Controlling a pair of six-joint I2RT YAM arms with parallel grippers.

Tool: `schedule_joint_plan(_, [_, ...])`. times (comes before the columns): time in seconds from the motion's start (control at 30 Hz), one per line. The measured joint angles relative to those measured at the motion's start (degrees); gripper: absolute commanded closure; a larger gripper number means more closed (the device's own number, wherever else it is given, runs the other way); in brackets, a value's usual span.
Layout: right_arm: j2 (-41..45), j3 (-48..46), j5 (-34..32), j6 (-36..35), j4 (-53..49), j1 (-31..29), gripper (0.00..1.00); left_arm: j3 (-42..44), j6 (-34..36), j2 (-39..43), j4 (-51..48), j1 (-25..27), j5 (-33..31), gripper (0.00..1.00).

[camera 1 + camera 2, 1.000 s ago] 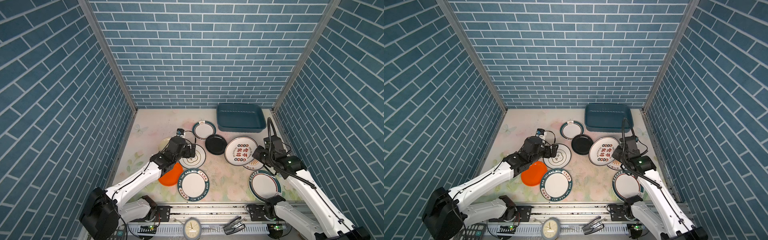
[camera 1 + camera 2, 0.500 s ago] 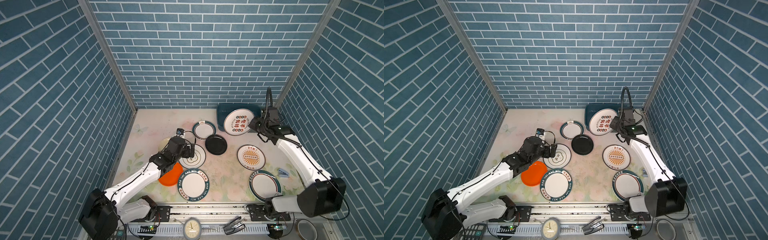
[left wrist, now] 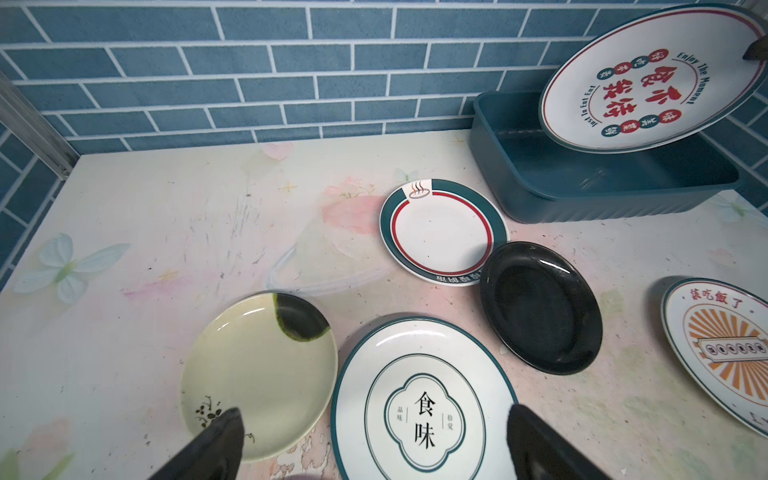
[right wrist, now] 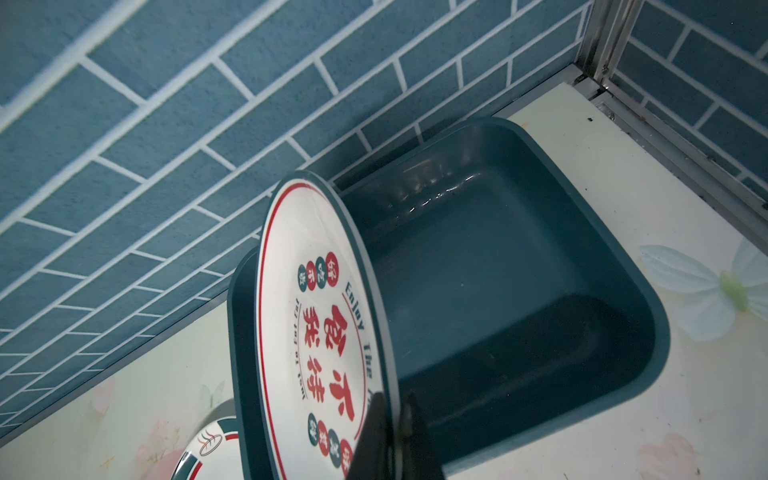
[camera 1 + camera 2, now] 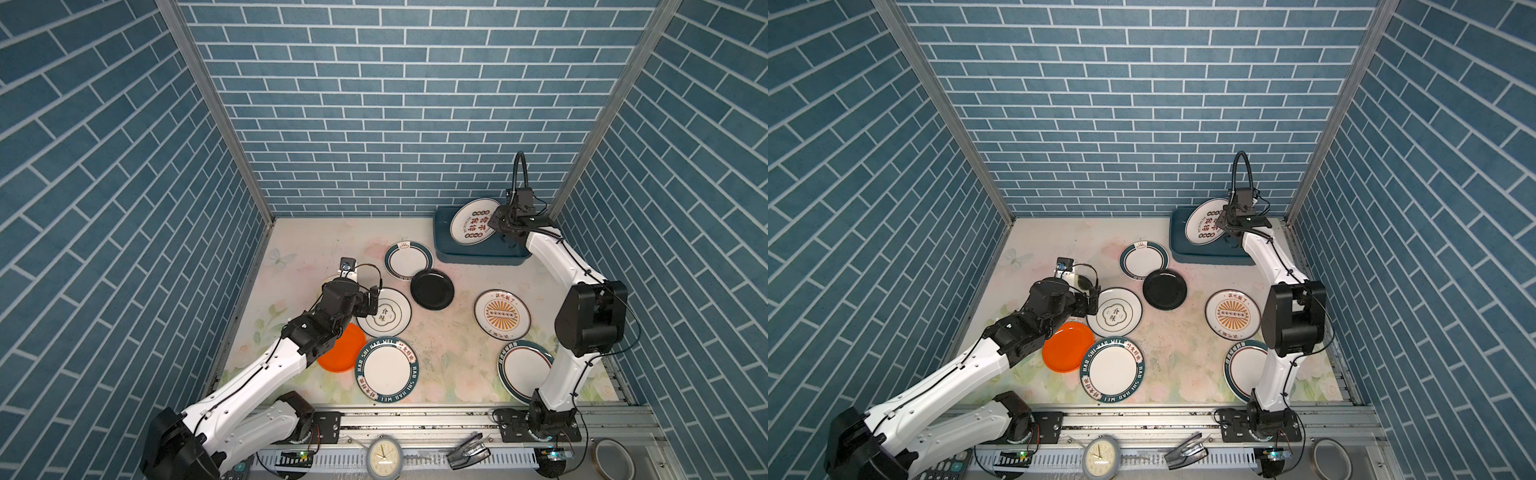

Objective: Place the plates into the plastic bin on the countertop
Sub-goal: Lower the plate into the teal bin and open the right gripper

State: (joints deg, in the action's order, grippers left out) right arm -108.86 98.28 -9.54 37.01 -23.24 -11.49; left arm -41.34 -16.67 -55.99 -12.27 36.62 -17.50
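Now pinching the red-lettered plate [image 5: 473,226] by its rim in the right gripper [image 4: 392,401], fingers clamped thin on the edge. Holding it steeply tilted above one end of the empty bin [image 5: 478,261] at the back of the countertop [image 5: 324,249], not yet set down inside.

Most likely to go wrong at release. Dropped from this height and tilt, could strike a bin wall, bounce, end up leaning on the rim, or roll out onto the countertop. Lowered carelessly, could catch the bin's edge and shove the bin along. Gripped so near the edge, could also pivot or slip if swung sharply. Better lowered and levelled first.

Meanwhile hovering high with the left gripper [image 3: 374,415], fingers spread wide and touching nothing visible, over the clover plate [image 3: 424,365]. Lowered and closed there on a flat rim, could merely skate it into the cream plate [image 3: 257,361] or black plate [image 3: 540,307] just beside.
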Motion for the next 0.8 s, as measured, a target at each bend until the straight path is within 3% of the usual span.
schedule_joint_plan(0.63, [-14.2, 11.7, 1.7, 0.0, -7.1, 1.3, 0.99, 0.3, 1.0, -0.3, -1.8, 0.0, -2.1, 0.01])
schedule_joint_plan(0.8, [-14.6, 12.8, 2.8, -0.4, -8.4, 1.5, 0.57, 0.3, 1.1, -1.2, -2.6, 0.0, -2.3, 0.00])
